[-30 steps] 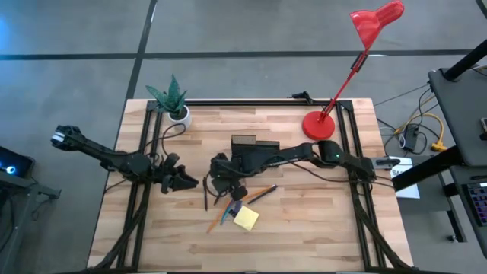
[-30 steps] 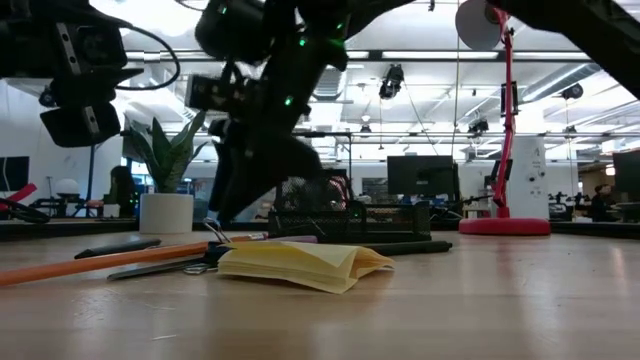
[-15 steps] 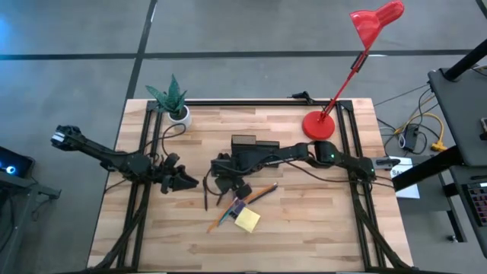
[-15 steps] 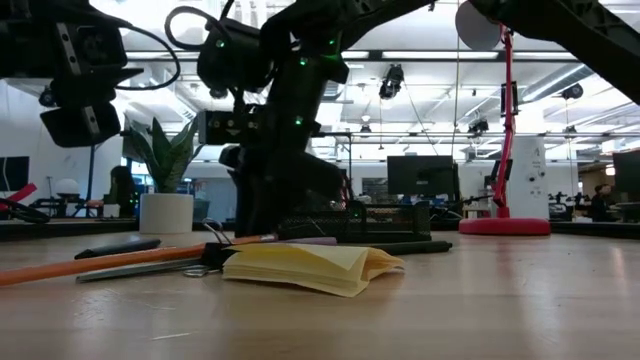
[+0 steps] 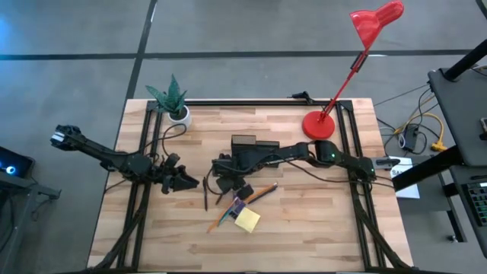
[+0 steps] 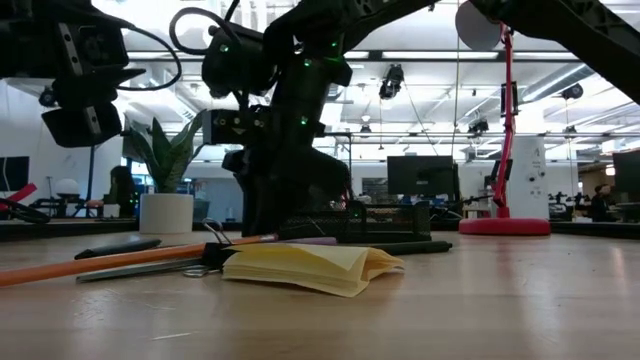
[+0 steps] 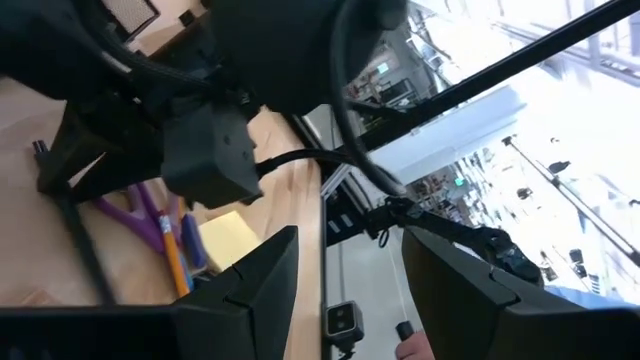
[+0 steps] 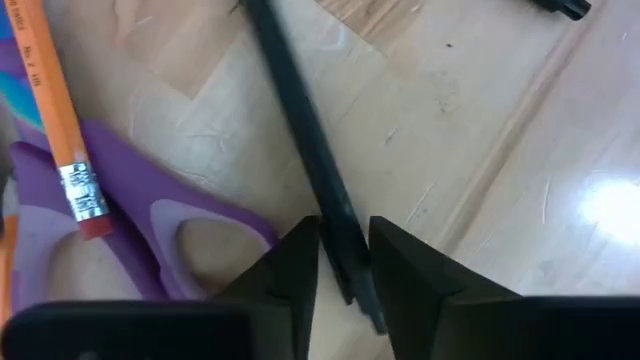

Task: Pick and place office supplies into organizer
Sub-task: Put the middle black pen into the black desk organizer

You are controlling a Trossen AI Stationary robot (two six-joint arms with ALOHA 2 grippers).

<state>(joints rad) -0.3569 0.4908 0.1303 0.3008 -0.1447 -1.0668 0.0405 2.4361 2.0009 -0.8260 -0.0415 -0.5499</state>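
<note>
The right tool [image 8: 343,262] is lowered onto the table [image 5: 319,221] just in front of the organizer [image 5: 255,144], its fingers pinching a thin dark pen [image 8: 310,150] beside the purple-handled scissors [image 8: 150,210] and an orange pencil [image 8: 55,110]. The left tool [image 5: 186,181] is held spread, well apart.

Light wood-grain table [image 5: 319,221] at frame centre. On it: a yellow sticky-note pad [image 5: 246,220], an orange pencil [image 8: 55,110] with a silver ferrule and red eraser, purple-handled scissors [image 8: 150,225], a black pen [image 8: 310,150], and a black organizer [image 5: 245,144]. Upper right, a red lamp [image 5: 365,46]; upper left, a green plant [image 5: 169,97] in a white pot.
</note>
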